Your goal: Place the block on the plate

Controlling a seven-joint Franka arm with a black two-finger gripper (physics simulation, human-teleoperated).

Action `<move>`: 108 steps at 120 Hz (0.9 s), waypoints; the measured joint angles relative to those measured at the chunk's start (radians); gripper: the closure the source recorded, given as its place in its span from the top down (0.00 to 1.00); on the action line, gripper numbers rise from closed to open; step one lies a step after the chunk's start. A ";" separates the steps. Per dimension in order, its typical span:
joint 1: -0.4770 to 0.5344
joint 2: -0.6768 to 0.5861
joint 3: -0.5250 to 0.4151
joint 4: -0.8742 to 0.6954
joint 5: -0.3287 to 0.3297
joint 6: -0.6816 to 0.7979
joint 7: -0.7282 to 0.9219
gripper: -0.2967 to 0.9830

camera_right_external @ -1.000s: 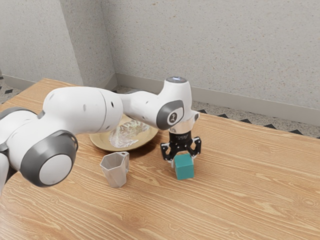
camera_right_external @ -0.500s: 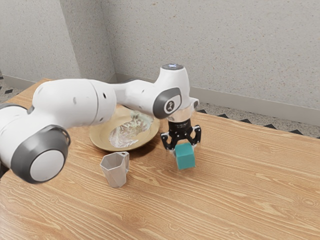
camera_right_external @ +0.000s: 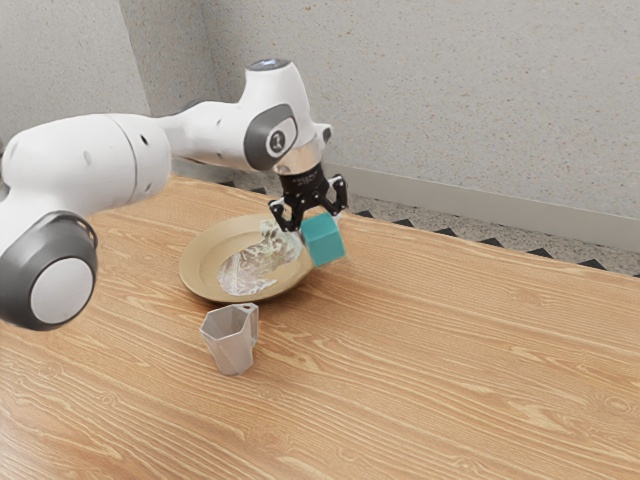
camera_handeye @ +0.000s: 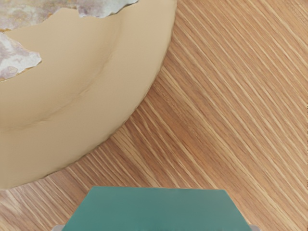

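Lift's done: block (camera_right_external: pixel 324 243) is mid-frame in ext. view, gripper (camera_right_external: pixel 318 222) closed on its sides, prob. not fully over plate (camera_right_external: pixel 194 264), centre-left; centring, lowering & release remain.

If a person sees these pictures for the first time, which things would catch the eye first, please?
Probably the teal block, held tilted in the black gripper above the table, near the plate's edge. Next, the big white arm, coming in from the exterior view's left. Then the tan plate, with a crumpled, shiny, see-through thing lying on it.
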 joint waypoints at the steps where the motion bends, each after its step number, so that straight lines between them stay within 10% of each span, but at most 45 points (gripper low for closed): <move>1: 0.004 0.000 -0.002 0.002 0.000 0.000 0.000 0.54; 108: 0.231 0.095 -0.016 0.001 0.005 0.146 0.010 0.54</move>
